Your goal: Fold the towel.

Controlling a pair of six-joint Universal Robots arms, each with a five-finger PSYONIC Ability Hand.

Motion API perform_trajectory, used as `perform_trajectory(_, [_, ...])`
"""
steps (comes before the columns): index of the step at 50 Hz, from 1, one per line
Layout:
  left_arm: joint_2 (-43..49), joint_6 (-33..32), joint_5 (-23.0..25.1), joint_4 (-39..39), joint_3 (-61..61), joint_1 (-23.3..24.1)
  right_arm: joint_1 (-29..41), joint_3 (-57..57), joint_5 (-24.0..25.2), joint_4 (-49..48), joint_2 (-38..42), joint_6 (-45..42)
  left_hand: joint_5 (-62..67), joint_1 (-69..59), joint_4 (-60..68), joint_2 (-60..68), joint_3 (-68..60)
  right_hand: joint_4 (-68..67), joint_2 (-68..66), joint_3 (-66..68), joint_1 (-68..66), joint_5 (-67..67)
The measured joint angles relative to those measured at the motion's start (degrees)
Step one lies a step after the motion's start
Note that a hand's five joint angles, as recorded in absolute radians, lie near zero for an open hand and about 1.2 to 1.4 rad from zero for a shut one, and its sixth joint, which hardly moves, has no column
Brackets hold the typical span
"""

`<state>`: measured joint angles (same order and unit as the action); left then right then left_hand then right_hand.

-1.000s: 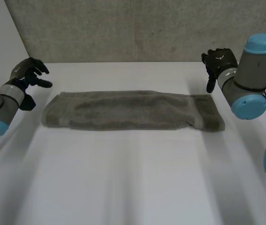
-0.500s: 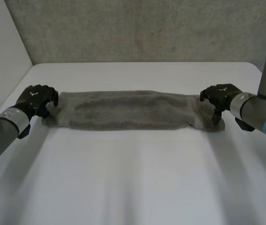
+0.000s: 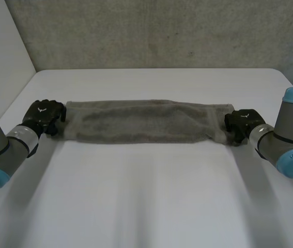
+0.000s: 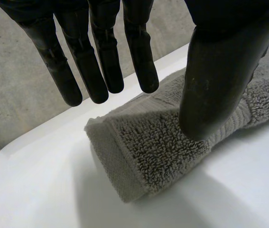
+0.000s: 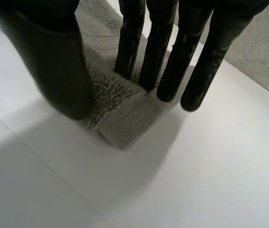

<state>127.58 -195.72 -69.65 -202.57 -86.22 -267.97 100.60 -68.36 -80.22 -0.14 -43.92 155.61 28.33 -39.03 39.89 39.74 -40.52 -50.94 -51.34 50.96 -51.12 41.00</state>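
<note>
Towel (image 3: 141, 122): grey, a long narrow strip, lay flat across the table (image 3: 151, 196).

Head view: left hand (image 3: 44, 115) was at the towel's left end and right hand (image 3: 241, 122) at its right end.

Left wrist view: fingers (image 4: 101, 61) were straight and released above the towel's far corner, with the thumb (image 4: 219, 85) over its near edge.

Right wrist view: fingers (image 5: 155, 52) were straight, tips touching the towel's end, with the thumb (image 5: 53, 61) at its near edge; the hand was closing.

Advice: pinch through every layer at both ends, evenly. Bare table lay all round the towel.
</note>
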Motion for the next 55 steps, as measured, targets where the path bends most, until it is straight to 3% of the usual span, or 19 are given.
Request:
perform_trajectory(5, [0.29, -0.12, -0.55, -0.03, 0.06, 0.0, -0.46, 0.32, -0.29, -1.74, 0.57, -0.14, 0.0, 0.0, 0.0, 0.0, 0.0, -22.45, -22.06, 21.68, -21.96, 22.88])
perform_trajectory(7, [0.37, -0.15, -0.57, -0.05, 0.11, 0.0, -0.91, 0.38, -0.51, -2.29, 0.47, -0.25, 0.0, -0.01, 0.0, 0.0, 0.0, -25.14, -23.15, 23.79, -23.81, 24.87])
perform_trajectory(23, [0.08, 0.1, -0.62, -0.01, 0.07, -0.01, -5.36, -0.15, -1.09, -2.76, -1.64, -0.7, -0.39, 0.35, -0.35, -0.35, 0.61, -25.45, -23.15, 24.98, -23.99, 24.88])
perform_trajectory(33, [-2.95, 0.62, -0.76, 0.29, -1.55, 0.3, -6.08, -1.23, -0.29, 0.19, -4.49, -1.52, -7.36, 7.55, -7.01, -7.08, 7.55, -25.45, -23.17, 25.06, -24.02, 24.88])
perform_trajectory(38, [-5.48, 0.72, -0.74, 0.4, -2.82, 0.72, -10.09, -1.67, 0.01, 2.31, -5.92, -5.32, -23.2, 22.16, -22.44, -22.84, 22.96, -25.45, -23.17, 25.06, -24.02, 24.88])
perform_trajectory(47, [-7.82, 1.43, -0.75, 0.52, -3.58, 1.83, -16.23, 2.36, -0.5, 3.91, -8.11, -14.51, -24.1, 22.84, -23.61, -24.08, 24.46, -25.45, -23.17, 25.06, -24.08, 24.88])
perform_trajectory(53, [-8.09, 2.18, -0.73, 0.52, -3.54, 2.05, -14.4, 7.39, -0.8, 5.7, -8.89, -15.03, -24.1, 22.84, -23.61, -24.09, 24.46, -25.45, -23.17, 25.14, -24.25, 24.88])
perform_trajectory(55, [-8.13, 2.37, -0.7, 0.52, -3.53, 2.05, -10.54, 10.41, -1.01, 7.01, -8.82, -14.34, -24.1, 22.84, -23.61, -24.09, 24.46, -25.45, -23.17, 25.73, -24.26, 24.88])
